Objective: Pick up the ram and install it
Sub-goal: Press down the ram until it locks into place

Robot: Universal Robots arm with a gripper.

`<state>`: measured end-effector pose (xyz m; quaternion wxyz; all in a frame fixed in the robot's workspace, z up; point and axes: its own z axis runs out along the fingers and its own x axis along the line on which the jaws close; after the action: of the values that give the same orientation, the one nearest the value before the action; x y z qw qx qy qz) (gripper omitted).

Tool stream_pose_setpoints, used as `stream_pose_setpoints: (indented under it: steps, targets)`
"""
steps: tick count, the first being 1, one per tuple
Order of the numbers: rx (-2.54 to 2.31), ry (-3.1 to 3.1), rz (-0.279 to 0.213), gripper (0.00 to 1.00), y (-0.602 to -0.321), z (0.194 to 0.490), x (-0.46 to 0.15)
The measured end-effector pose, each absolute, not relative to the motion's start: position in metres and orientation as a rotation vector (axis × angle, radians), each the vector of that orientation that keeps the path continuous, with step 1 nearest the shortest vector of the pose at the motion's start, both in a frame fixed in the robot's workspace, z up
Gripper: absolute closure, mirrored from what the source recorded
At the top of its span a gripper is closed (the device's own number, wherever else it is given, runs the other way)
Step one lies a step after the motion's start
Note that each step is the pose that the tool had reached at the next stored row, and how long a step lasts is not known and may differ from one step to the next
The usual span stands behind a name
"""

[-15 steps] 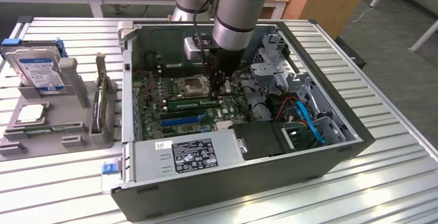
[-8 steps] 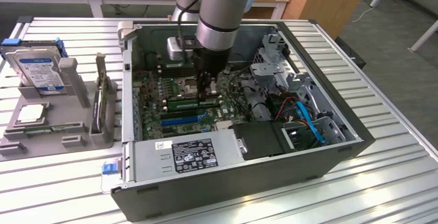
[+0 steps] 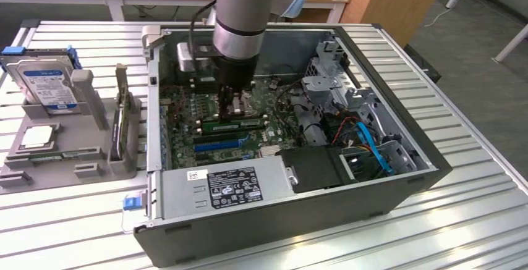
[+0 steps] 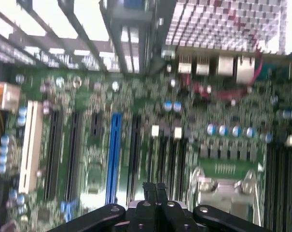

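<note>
Inside the open black computer case (image 3: 387, 183), pressed-together fingers (image 4: 156, 189) hover above the thin, stiff, fragile green ram stick (image 3: 234, 123); its edges look safest to grip.

The exterior view looks down from above and in front at the open computer case (image 3: 330, 177). The wrist view hangs close over its motherboard (image 4: 150, 121), which both views share.

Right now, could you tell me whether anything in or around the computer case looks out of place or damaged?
Nothing stands out. The gripper is shut, low over the motherboard inside the open case; the hard drive stands upright in its holder.
</note>
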<state>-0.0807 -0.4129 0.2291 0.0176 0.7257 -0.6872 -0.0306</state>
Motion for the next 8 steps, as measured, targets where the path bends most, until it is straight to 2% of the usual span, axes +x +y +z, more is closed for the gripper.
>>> stream_pose_setpoints:
  steps: [8]
  targets:
    - [2.255, -2.133, -0.089, 0.89, -0.413, 0.230, -0.108]
